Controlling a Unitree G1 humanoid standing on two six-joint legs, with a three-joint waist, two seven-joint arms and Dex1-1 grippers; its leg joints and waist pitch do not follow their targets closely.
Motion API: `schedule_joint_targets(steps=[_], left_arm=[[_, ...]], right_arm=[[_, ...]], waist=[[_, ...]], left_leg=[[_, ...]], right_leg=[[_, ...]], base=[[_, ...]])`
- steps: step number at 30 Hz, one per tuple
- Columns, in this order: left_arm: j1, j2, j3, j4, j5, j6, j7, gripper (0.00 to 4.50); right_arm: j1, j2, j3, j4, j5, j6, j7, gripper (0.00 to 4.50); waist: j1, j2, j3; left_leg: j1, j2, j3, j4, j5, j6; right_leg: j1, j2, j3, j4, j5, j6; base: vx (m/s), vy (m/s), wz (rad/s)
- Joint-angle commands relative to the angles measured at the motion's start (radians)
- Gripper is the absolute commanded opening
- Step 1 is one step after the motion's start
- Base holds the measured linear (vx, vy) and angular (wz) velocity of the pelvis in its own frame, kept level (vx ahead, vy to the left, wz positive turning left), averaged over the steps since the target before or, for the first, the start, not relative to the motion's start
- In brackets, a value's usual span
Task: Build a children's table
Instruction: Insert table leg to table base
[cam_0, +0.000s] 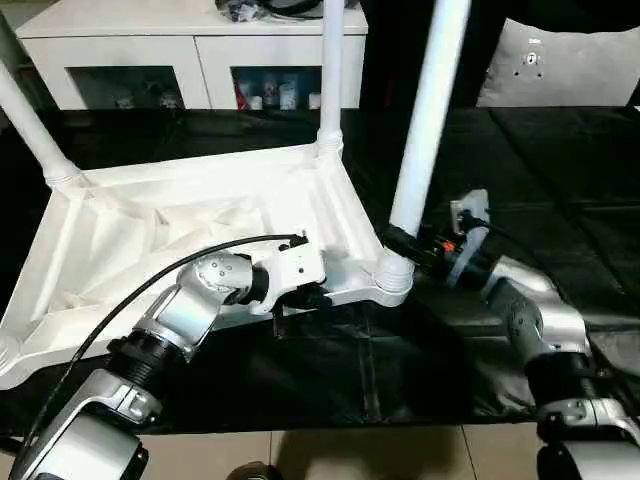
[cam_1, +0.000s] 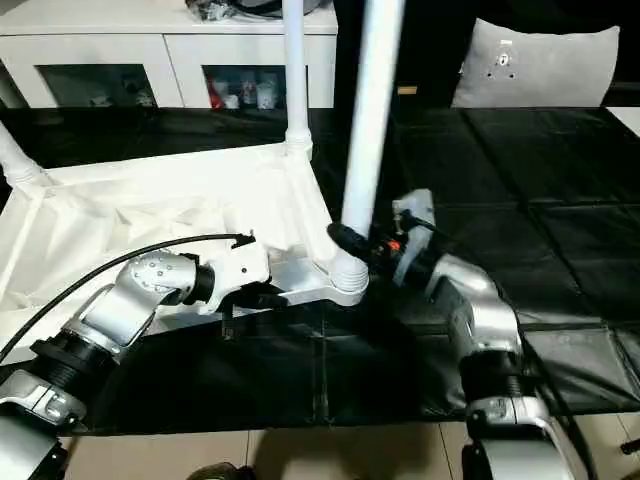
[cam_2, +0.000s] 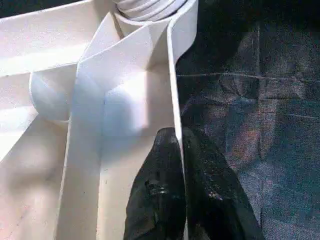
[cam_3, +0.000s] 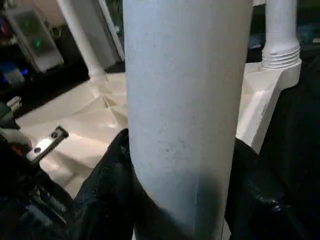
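The children's table lies upside down on the black work table, its white ribbed top facing up. Legs stand in the far left socket and the back socket. A third leg stands, leaning a little, in the near right corner socket. My right gripper is shut on this leg just above the socket, one black finger on each side of the tube. My left gripper is shut on the top's thin rim beside that corner.
A white cabinet stands behind the work table, and a grey cushion sits at the back right. The work table's front edge runs close to my arms. A black cable arcs over my left forearm.
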Motion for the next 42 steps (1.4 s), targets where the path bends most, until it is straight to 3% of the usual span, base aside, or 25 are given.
schedule_joint_targets(steps=[1, 4, 9, 14, 15, 17, 22, 26, 35, 36, 38, 42], left_arm=[[-0.016, 0.003, -0.017, -0.013, 0.003, -0.035, -0.024, 0.00], [-0.020, 0.001, -0.015, -0.004, 0.005, -0.039, -0.023, 0.00], [-0.024, 0.003, -0.012, 0.003, 0.006, -0.045, -0.020, 0.00], [-0.026, 0.005, -0.012, 0.008, 0.007, -0.049, -0.023, 0.00], [-0.029, 0.008, -0.013, 0.013, 0.010, -0.054, -0.026, 0.00], [-0.031, 0.010, -0.016, 0.016, 0.012, -0.059, -0.032, 0.00], [-0.041, 0.019, -0.022, 0.027, 0.017, -0.073, -0.044, 0.00], [-0.053, 0.026, -0.026, 0.043, 0.021, -0.089, -0.055, 0.00], [-0.088, 0.033, -0.036, 0.085, 0.029, -0.125, -0.069, 0.00], [-0.092, 0.033, -0.037, 0.090, 0.029, -0.131, -0.072, 0.00], [-0.096, 0.033, -0.039, 0.097, 0.029, -0.136, -0.075, 0.00], [-0.118, 0.027, -0.045, 0.136, 0.029, -0.161, -0.082, 0.00]], right_arm=[[0.054, 0.009, -0.004, 0.061, -0.008, 0.021, -0.025, 1.85], [0.082, 0.023, -0.042, 0.075, 0.020, -0.003, -0.031, 1.85], [0.148, 0.007, -0.044, 0.048, 0.004, -0.070, -0.025, 1.85], [0.184, -0.037, 0.003, 0.025, -0.066, -0.111, -0.021, 1.85], [0.187, -0.069, 0.047, 0.018, -0.118, -0.137, -0.009, 1.85], [0.182, -0.089, 0.075, 0.020, -0.150, -0.152, -0.001, 1.85], [0.168, -0.127, 0.125, 0.019, -0.176, -0.134, 0.035, 1.85], [0.139, -0.160, 0.195, 0.032, -0.208, -0.114, 0.090, 1.85], [0.096, -0.175, 0.286, 0.068, -0.241, -0.101, 0.171, 1.85], [0.096, -0.173, 0.289, 0.063, -0.239, -0.097, 0.171, 1.85], [0.096, -0.168, 0.287, 0.056, -0.232, -0.086, 0.168, 1.85], [0.076, -0.147, 0.270, 0.052, -0.200, -0.061, 0.158, 1.85]], waist=[[0.004, -0.005, -0.067], [0.005, -0.004, -0.068], [0.009, 0.002, -0.067], [0.010, 0.000, -0.066], [0.010, 0.002, -0.065], [0.009, 0.002, -0.062], [0.008, 0.002, -0.066], [0.007, 0.004, -0.070], [0.006, -0.004, -0.072], [0.007, 0.000, -0.072], [0.006, -0.001, -0.070], [0.004, 0.002, -0.062]], left_leg=[[0.020, 0.078, -0.025, -0.060, -0.148, 0.073], [0.019, 0.078, -0.025, -0.060, -0.151, 0.079], [0.022, 0.080, -0.026, -0.062, -0.170, 0.065], [0.021, 0.078, -0.026, -0.063, -0.176, 0.064], [0.021, 0.076, -0.026, -0.063, -0.189, 0.060], [0.023, 0.076, -0.026, -0.065, -0.222, 0.052], [0.021, 0.077, -0.028, -0.064, -0.207, 0.058], [0.023, 0.078, -0.029, -0.064, -0.225, 0.053], [0.023, 0.079, -0.028, -0.062, -0.231, 0.051], [0.024, 0.080, -0.029, -0.063, -0.238, 0.050], [0.025, 0.079, -0.029, -0.065, -0.253, 0.047], [0.036, 0.080, -0.033, -0.075, -0.370, -0.001]], right_leg=[[0.042, -0.088, 0.047, -0.051, -0.038, -0.272], [0.043, -0.089, 0.046, -0.051, -0.041, -0.275], [0.040, -0.087, 0.045, -0.055, -0.076, -0.262], [0.042, -0.086, 0.045, -0.055, -0.068, -0.259], [0.042, -0.085, 0.043, -0.059, -0.090, -0.256], [0.041, -0.087, 0.045, -0.064, -0.138, -0.252], [0.043, -0.085, 0.045, -0.060, -0.110, -0.252], [0.044, -0.084, 0.043, -0.060, -0.116, -0.254], [0.046, -0.083, 0.042, -0.056, -0.074, -0.268], [0.045, -0.085, 0.042, -0.057, -0.083, -0.268], [0.045, -0.083, 0.042, -0.060, -0.103, -0.265], [0.041, -0.086, 0.045, -0.074, -0.255, -0.241]], base=[[0.000, 0.000, 0.00], [0.000, 0.000, 0.00], [0.000, 0.000, 0.00], [0.000, 0.000, 0.00], [0.000, 0.000, 0.00], [0.000, 0.000, 0.00], [0.000, 0.000, 0.00], [0.000, 0.000, 0.00], [0.000, 0.000, 0.00], [0.000, 0.000, 0.00], [0.000, 0.000, 0.00], [0.000, 0.000, 0.00]])
